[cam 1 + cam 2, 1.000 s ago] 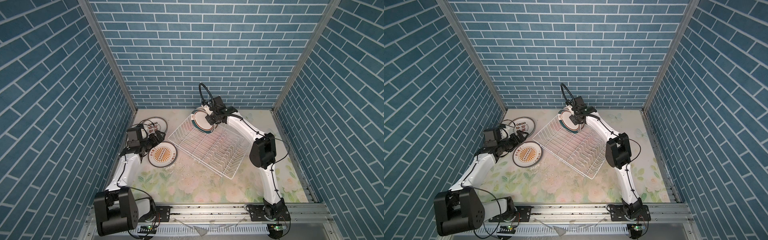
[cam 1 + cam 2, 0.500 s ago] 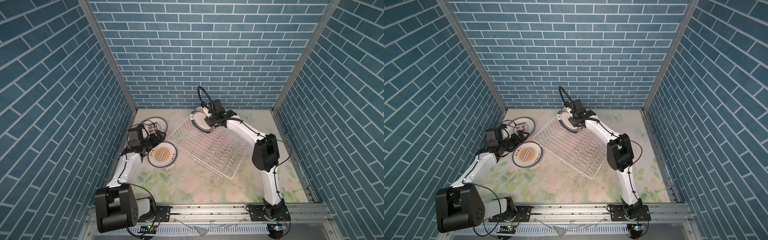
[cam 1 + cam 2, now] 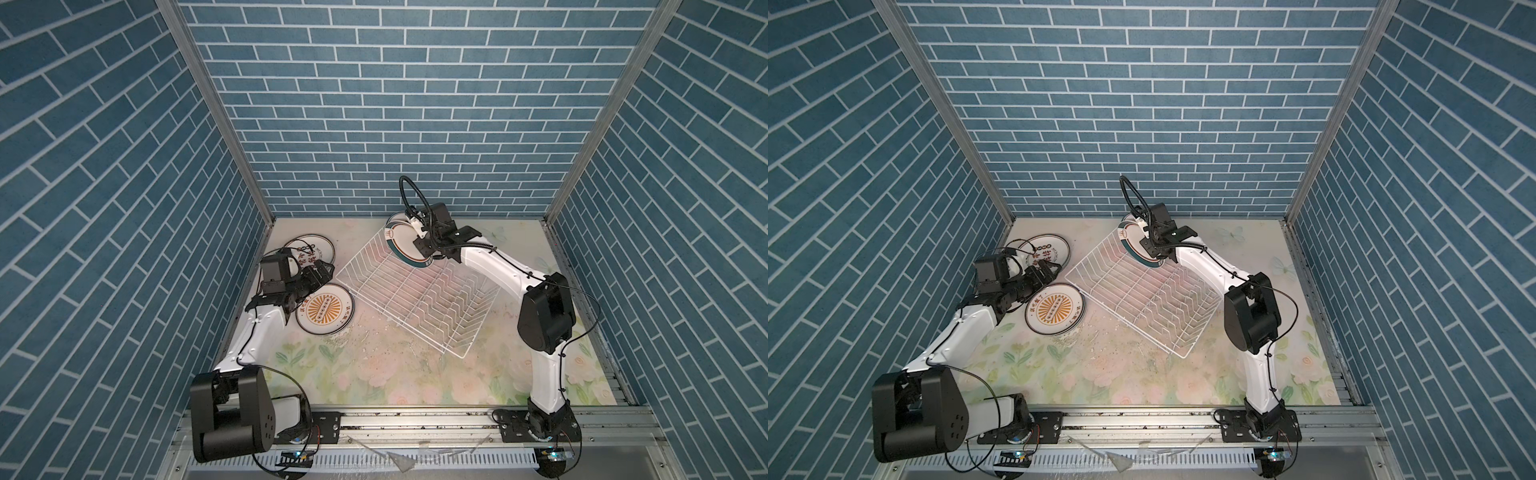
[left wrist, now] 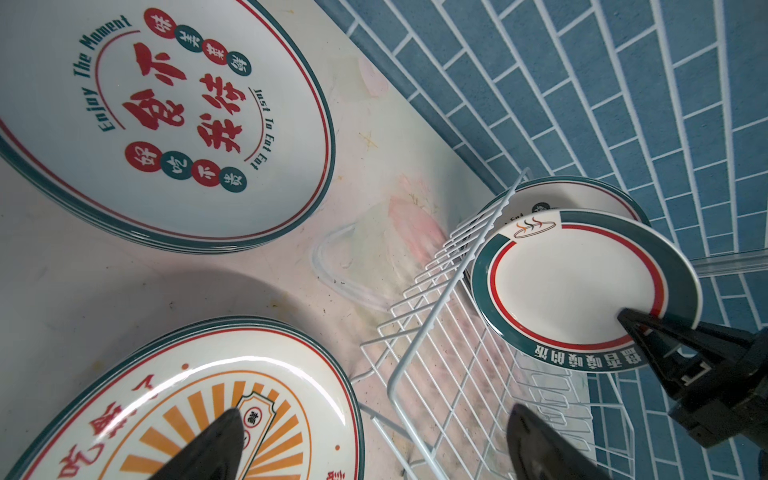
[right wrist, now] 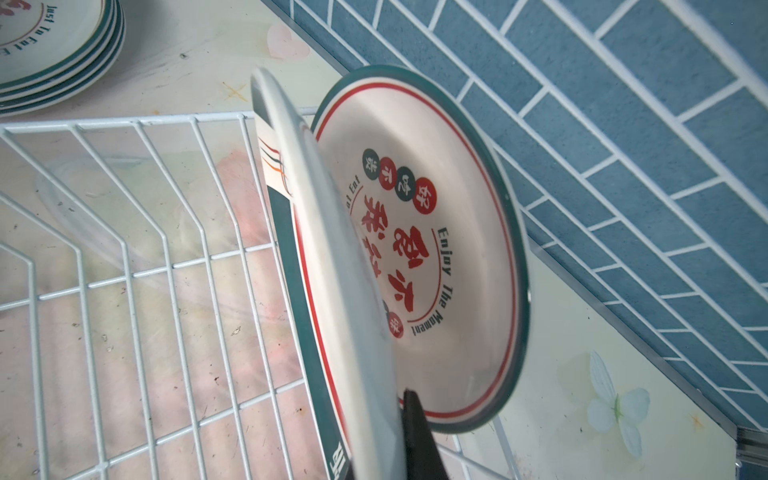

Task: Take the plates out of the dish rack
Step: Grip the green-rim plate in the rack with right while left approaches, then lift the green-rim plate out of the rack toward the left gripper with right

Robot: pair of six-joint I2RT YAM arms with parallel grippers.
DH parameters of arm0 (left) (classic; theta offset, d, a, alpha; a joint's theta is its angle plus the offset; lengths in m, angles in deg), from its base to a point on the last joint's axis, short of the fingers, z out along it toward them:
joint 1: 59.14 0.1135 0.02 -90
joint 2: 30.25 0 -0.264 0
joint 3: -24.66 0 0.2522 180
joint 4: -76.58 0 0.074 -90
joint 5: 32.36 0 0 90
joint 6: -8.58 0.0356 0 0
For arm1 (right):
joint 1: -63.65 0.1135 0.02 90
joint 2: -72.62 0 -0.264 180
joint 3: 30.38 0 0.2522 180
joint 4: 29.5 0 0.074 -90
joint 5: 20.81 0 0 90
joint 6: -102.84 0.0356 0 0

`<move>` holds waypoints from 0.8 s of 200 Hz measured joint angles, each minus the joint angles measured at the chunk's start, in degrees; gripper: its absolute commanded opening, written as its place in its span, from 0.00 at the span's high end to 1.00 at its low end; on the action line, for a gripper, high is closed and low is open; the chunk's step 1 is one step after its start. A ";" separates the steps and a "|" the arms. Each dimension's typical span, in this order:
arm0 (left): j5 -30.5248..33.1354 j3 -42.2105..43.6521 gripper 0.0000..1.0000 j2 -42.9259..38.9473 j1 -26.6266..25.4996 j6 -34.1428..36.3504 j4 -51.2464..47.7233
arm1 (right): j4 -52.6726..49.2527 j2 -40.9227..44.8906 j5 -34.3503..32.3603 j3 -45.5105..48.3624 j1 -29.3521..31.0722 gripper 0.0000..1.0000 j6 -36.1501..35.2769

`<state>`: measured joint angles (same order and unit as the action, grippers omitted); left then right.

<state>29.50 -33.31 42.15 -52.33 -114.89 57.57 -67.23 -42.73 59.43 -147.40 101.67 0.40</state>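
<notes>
The right end effector (image 3: 422, 244) is clenched on an upright plate (image 3: 402, 245) in the dish rack (image 3: 415, 299), far corner, another plate (image 5: 436, 249) just behind; the left end effector (image 3: 323, 271), released, hovers farther off.

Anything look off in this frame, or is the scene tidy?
The dish rack sits skewed, diagonal to the table edges. Dark specks and wet-looking glints dot the table mat just in front of it. The right gripper is shut on a green-rimmed plate at the rack's far corner; no damage shows.
</notes>
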 measured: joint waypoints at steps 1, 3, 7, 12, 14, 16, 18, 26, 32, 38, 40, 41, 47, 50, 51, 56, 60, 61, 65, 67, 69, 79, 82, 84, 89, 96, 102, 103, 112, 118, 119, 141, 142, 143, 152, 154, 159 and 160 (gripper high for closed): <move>0.02 0.00 0.01 0.00 -0.04 -0.02 0.02 | 0.00 0.04 0.07 0.04 0.00 1.00 0.00; 0.02 0.00 0.01 0.00 -0.09 0.00 0.02 | -0.02 0.24 0.17 0.15 0.04 1.00 0.02; 0.04 0.00 0.01 -0.02 -0.20 0.00 0.09 | -0.04 0.63 0.37 0.37 0.15 1.00 0.07; 0.07 0.00 0.01 -0.02 -0.28 0.04 0.15 | -0.04 1.11 0.61 0.63 0.31 1.00 0.07; 0.07 0.00 0.01 -0.02 -0.33 0.04 0.17 | -0.04 1.31 0.76 0.74 0.37 1.00 0.09; 0.07 0.00 0.01 -0.02 -0.35 0.04 0.20 | -0.04 1.53 0.90 0.83 0.44 1.00 0.09; 0.07 0.00 0.01 -0.02 -0.37 0.07 0.22 | -0.02 1.77 1.03 0.98 0.52 1.00 0.09; 0.04 0.00 0.01 -0.07 -0.46 0.09 0.26 | 0.00 2.69 1.68 1.40 0.85 1.00 0.15; 0.00 0.00 0.01 -0.09 -0.48 0.13 0.28 | 0.09 3.52 2.34 1.81 1.11 1.00 0.20; -0.04 0.00 0.01 -0.13 -0.48 0.22 0.39 | 0.24 4.28 2.91 2.27 1.31 1.00 0.31; -0.04 0.00 0.01 -0.15 -0.48 0.26 0.42 | 0.39 4.68 3.08 2.54 1.38 1.00 0.46; -0.07 0.00 0.01 -0.17 -0.48 0.26 0.44 | 0.46 4.85 3.23 2.71 1.40 1.00 0.50; -0.20 0.00 0.01 -0.26 -0.48 0.26 0.66 | 0.92 5.90 3.69 3.45 1.51 1.00 0.70; -0.28 0.00 0.01 -0.31 -0.48 0.26 0.76 | 1.14 6.40 4.07 3.80 1.55 1.00 0.85; -0.31 0.00 0.01 -0.31 -0.48 0.26 0.81 | 1.25 6.71 4.13 3.98 1.57 1.00 1.01; -0.48 0.00 0.01 -0.42 -0.50 0.26 1.07 | 1.51 7.61 4.70 4.52 1.66 1.00 1.36; -0.70 0.00 0.01 -0.48 -0.52 0.26 1.40 | 1.88 8.44 5.07 5.05 1.77 1.00 1.75; -0.74 0.00 0.01 -0.48 -0.52 0.26 1.46 | 1.97 8.55 5.14 5.14 1.79 1.00 1.77; -1.05 -0.02 0.01 -0.52 -0.52 0.22 1.90 | 2.45 9.35 5.57 5.62 1.86 1.00 2.23; -1.20 0.00 0.01 -0.55 -0.52 0.22 2.12 | 2.60 9.62 5.64 5.77 1.88 1.00 2.36; -1.36 -0.02 0.01 -0.57 -0.52 0.20 2.25 | 2.84 9.94 5.88 6.01 1.92 1.00 2.58; -2.19 -0.02 0.01 -0.57 -0.59 -0.17 3.58 | 4.24 11.74 6.60 7.06 1.99 1.00 4.09; -2.45 -0.02 0.01 -0.57 -0.59 -0.28 3.96 | 4.66 12.20 6.78 7.30 1.99 1.00 4.59; -2.69 -0.02 0.01 -0.57 -0.63 -0.33 4.26 | 5.01 12.46 6.86 7.48 1.99 1.00 5.01; -3.13 -0.04 0.01 -0.57 -0.66 -0.55 4.96 | 5.68 13.11 7.06 7.82 1.99 1.00 5.90; -3.74 -0.13 0.01 -0.57 -0.76 -0.83 5.97 | 6.67 13.94 7.13 8.24 1.95 1.00 7.43; -4.44 -0.24 0.01 -0.48 -0.90 -1.14 7.10 | 7.56 14.51 7.21 8.55 1.88 1.00 9.11; -4.52 -0.24 0.01 -0.48 -0.92 -1.18 7.21 | 7.69 14.56 7.23 8.57 1.86 1.00 9.29; -5.42 -0.57 0.01 -0.26 -1.31 -1.66 8.81 | 9.14 15.17 7.58 9.01 1.68 1.00 11.91; -6.01 -0.90 0.01 0.04 -1.77 -1.88 10.03 | 10.14 15.50 7.82 9.35 1.55 1.00 13.90; -6.05 -0.94 0.01 0.09 -1.81 -1.90 10.16 | 10.36 15.56 7.85 9.44 1.51 1.00 14.36; -7.58 -2.62 0.01 2.03 -4.13 -2.36 14.14 | 13.44 15.82 9.70 10.88 0.59 1.00 22.47; -7.65 -2.67 0.01 2.10 -4.20 -2.40 14.27 | 13.55 15.82 9.79 10.95 0.57 1.00 22.77; -7.74 -2.71 0.01 2.16 -4.28 -2.43 14.40 | 13.75 15.82 9.92 11.06 0.50 1.00 23.26; -8.33 -3.21 0.01 3.08 -5.33 -2.93 16.28 | 15.15 15.82 11.37 12.02 -0.04 1.00 26.77; -8.44 -3.26 0.01 3.19 -5.46 -3.06 16.57 | 15.45 15.82 11.76 12.26 -0.20 1.00 27.61; -8.72 -3.43 0.01 3.65 -5.90 -3.30 17.62 | 16.04 15.82 12.74 12.76 -0.52 1.00 29.49; -8.85 -3.45 0.01 3.80 -6.01 -3.43 17.90 | 16.11 15.82 12.87 12.83 -0.59 1.00 29.75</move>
<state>20.65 -36.76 45.96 -58.35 -118.33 75.47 -51.12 -26.91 72.30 -134.57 101.08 30.14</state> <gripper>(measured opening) 0.994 0.094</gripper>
